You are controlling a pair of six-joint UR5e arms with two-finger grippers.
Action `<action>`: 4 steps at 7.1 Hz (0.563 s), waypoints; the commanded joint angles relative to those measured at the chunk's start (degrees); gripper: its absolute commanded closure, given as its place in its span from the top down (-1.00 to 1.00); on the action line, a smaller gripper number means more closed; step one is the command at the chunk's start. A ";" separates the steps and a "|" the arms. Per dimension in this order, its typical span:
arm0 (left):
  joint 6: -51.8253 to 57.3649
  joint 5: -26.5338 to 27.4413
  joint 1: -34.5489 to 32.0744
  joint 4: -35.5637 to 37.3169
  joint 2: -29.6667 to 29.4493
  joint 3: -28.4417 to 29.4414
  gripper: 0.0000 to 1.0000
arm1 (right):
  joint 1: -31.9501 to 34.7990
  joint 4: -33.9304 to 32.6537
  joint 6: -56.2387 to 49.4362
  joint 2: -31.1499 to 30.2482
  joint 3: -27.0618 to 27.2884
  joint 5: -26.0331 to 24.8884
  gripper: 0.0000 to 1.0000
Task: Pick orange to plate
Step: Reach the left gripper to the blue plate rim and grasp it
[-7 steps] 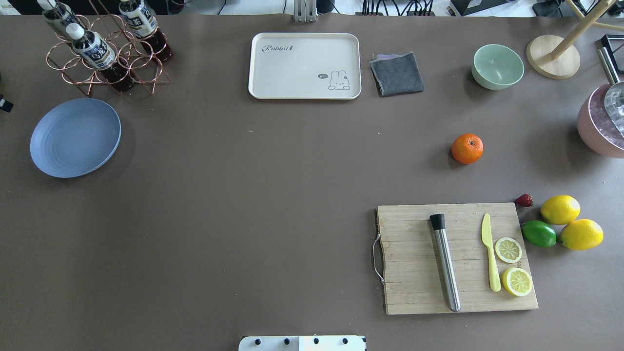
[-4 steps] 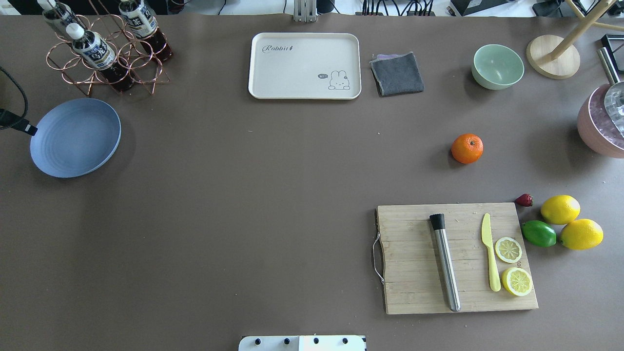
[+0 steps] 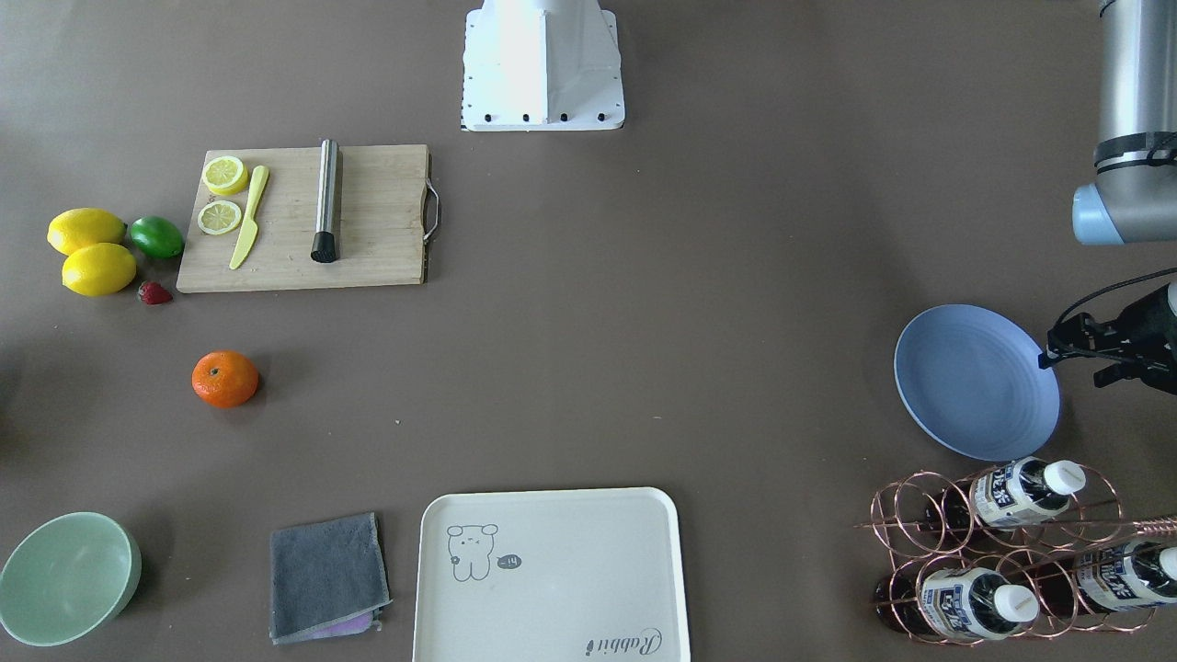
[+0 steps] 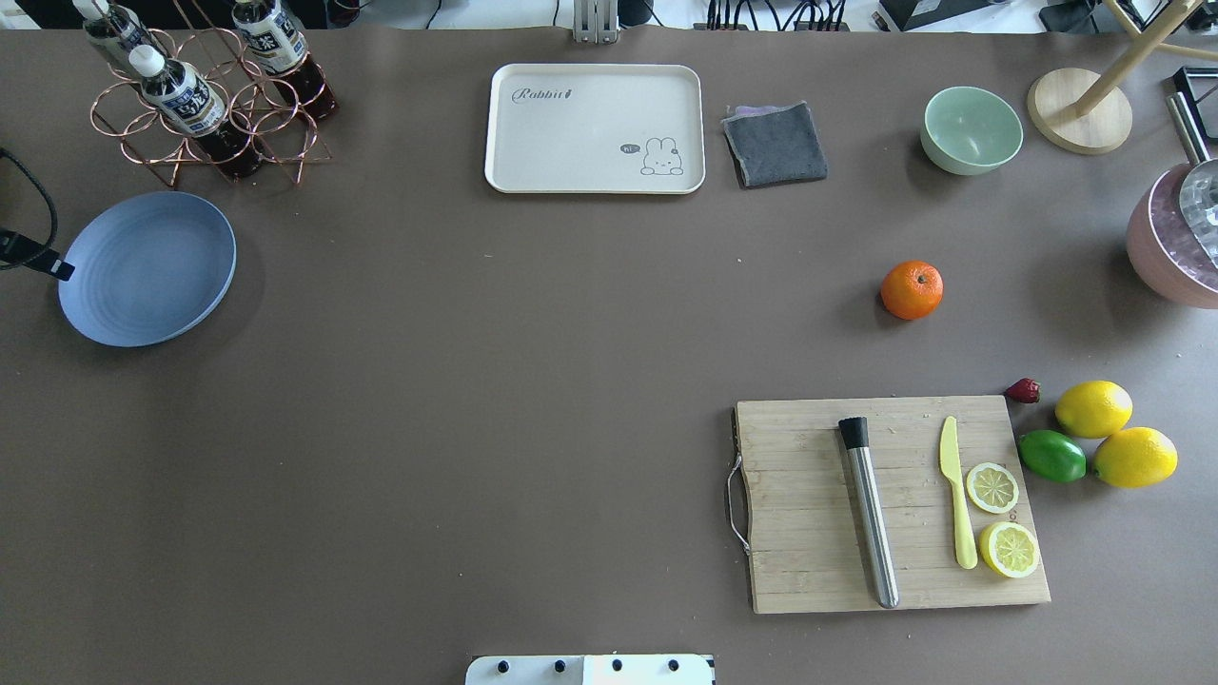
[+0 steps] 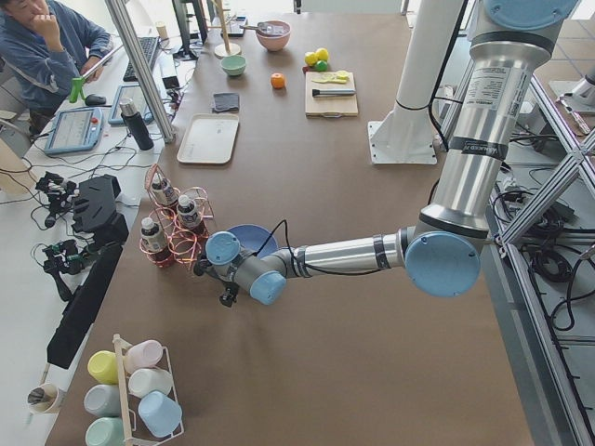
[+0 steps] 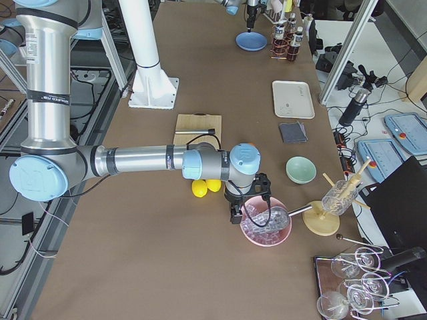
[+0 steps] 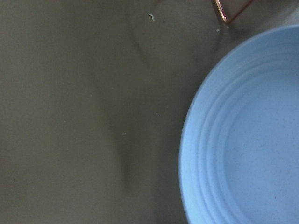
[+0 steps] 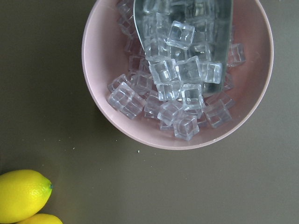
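The orange [image 4: 912, 289] sits alone on the brown table, right of centre; in the front-facing view the orange [image 3: 224, 379] is at the left. The blue plate [image 4: 147, 268] lies empty at the far left. My left gripper [image 5: 226, 297] hangs just outside the plate's left rim. Only a black wrist part [image 4: 36, 257] shows from overhead, and the gripper is mostly open, but I cannot tell whether it is closing. The plate [image 7: 243, 140] fills the right of the left wrist view. My right gripper [image 6: 235, 215] hovers over the pink ice bowl, far from the orange. It is open.
A cutting board [image 4: 890, 504] holds a muddler, a knife and lemon slices. Beside it lie two lemons [image 4: 1094, 409], a lime [image 4: 1051, 456] and a strawberry. The ice bowl [image 8: 177, 74] is at the right edge. A bottle rack [image 4: 205, 105] stands behind the plate, with a cream tray [image 4: 595, 128] and a green bowl [image 4: 971, 129] further along.
The left arm's black wrist part has come in from the left edge to the plate's left rim. The orange and the plate have not moved.
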 commanded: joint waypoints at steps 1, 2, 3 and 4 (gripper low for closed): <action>-1.76 -0.16 0.48 -0.38 -0.30 0.10 0.52 | -0.68 0.00 0.10 0.09 0.00 -0.12 1.00; -2.55 -0.16 1.01 -0.64 -0.39 0.10 0.35 | -0.86 0.00 0.10 0.09 -0.08 -0.12 1.00; -2.73 -0.16 1.45 -1.16 -0.39 0.10 0.26 | -0.95 0.00 0.10 0.09 -0.09 -0.12 1.00; -2.73 -0.24 1.54 -1.17 -0.39 0.10 0.08 | -1.03 0.00 0.10 0.09 -0.09 -0.12 1.00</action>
